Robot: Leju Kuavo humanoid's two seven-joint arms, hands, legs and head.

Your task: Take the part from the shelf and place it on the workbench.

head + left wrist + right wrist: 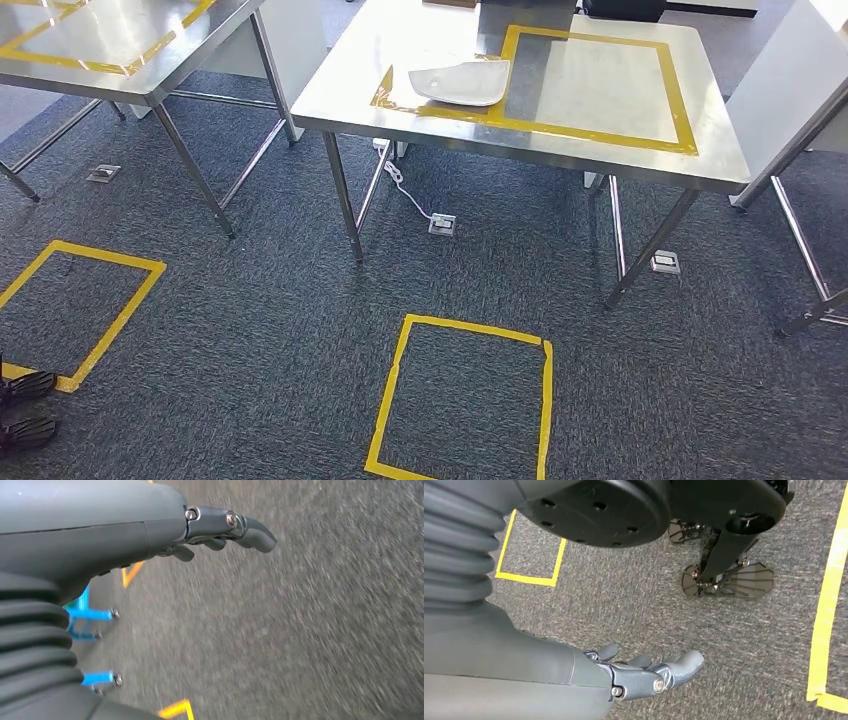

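- Part (460, 83): white, curved, shell-like, lying flat on the steel workbench (720, 160), just left of the yellow tape rectangle (600, 135) marked on the bench top.
- Well apart from both hands; nothing touching it.
- Left hand (220, 532): hanging over grey carpet (300, 630), fingers (257, 534) loosely extended and apart, grasping nothing.
- Right hand (649, 672): likewise slack above the carpet, fingers (684, 664) spread slightly, palm bare.
- Second steel table (120, 60) to the left of the workbench, also marked with yellow tape.
- Yellow tape square (465, 400) on the floor in front of the workbench; another tape square (80, 310) further left.
- White cable (405, 190) trailing under the workbench to a floor socket (442, 224).
- Blue frame parts (87, 615) with small casters, seen beside the left wrist cover.
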